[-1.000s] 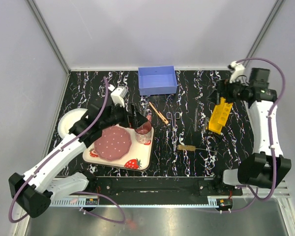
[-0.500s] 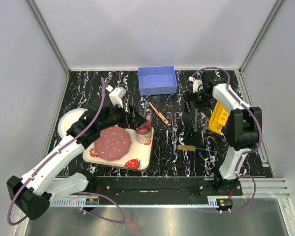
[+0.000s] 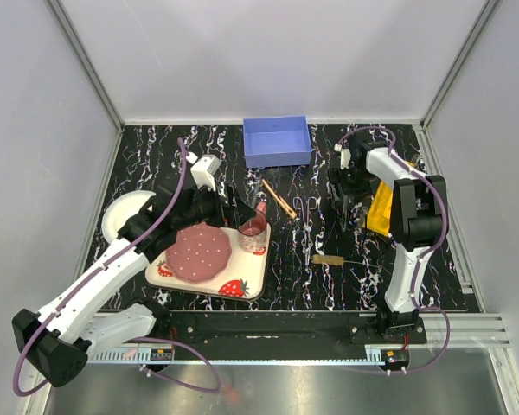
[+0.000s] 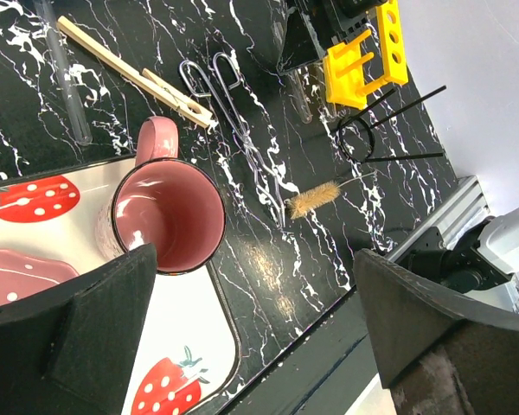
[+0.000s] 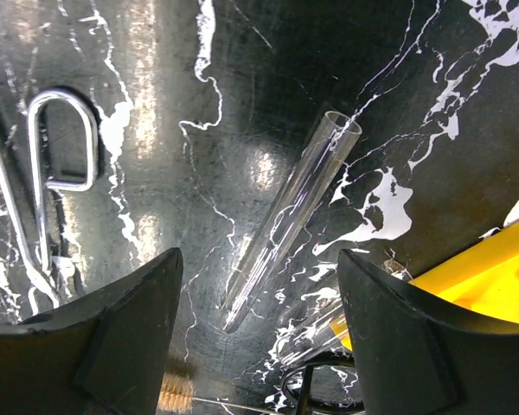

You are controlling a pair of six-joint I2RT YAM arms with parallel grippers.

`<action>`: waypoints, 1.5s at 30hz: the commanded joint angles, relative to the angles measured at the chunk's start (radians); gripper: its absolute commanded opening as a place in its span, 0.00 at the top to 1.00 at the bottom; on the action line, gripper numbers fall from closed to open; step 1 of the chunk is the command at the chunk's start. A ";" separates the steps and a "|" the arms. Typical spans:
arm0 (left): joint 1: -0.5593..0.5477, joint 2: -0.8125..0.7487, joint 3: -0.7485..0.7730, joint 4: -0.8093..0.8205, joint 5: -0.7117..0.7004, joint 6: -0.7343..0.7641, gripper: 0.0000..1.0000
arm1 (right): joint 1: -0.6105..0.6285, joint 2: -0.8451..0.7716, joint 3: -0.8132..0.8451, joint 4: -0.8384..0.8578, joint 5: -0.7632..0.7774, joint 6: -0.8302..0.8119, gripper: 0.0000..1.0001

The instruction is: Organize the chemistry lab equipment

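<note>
Black marbled worktop (image 3: 156, 147): carries everything; my two bases sit at its near edge.
Wire brush (image 3: 329, 259): nearest of the lab things, flat on the worktop, right of the strawberry tray (image 3: 255, 270).
Pink plate (image 3: 199, 251): on the tray, left of the pink cup (image 4: 169, 212).
Left jaws: spread wide, gripping nothing, hanging over the cup at the tray's far right corner.
White bowl (image 3: 121, 216): at the left edge, beside my left arm.
Metal forceps (image 3: 307, 210): flat, between the cup and my right jaws, tips toward the brush.
Wooden clamp (image 3: 278, 199): flat and slanted, just left of the forceps.
Right jaws: wide, low over the worktop.
Glass tube (image 5: 290, 220): lying between my right fingers (image 5: 95, 346), apart from both.
Yellow rack (image 3: 381, 206): just right of my right jaws.
Blue box (image 3: 277, 141): farthest, at the back edge.
</note>
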 commanded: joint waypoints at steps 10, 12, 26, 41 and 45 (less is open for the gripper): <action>0.003 -0.015 -0.024 0.045 -0.013 0.002 0.01 | 0.003 0.068 0.047 0.031 0.045 0.033 0.48; 0.003 -0.015 -0.024 0.048 -0.007 -0.001 0.01 | 0.003 0.074 0.044 0.036 0.045 0.036 0.51; 0.003 -0.006 -0.082 0.180 0.088 -0.093 0.01 | 0.003 0.107 0.033 0.044 0.011 0.059 0.68; -0.006 0.126 -0.100 0.437 0.279 -0.232 0.01 | -0.028 -0.037 -0.027 0.110 -0.311 0.111 0.78; -0.012 0.189 -0.073 0.490 0.299 -0.277 0.01 | -0.049 -0.128 -0.045 0.136 -0.387 0.153 0.78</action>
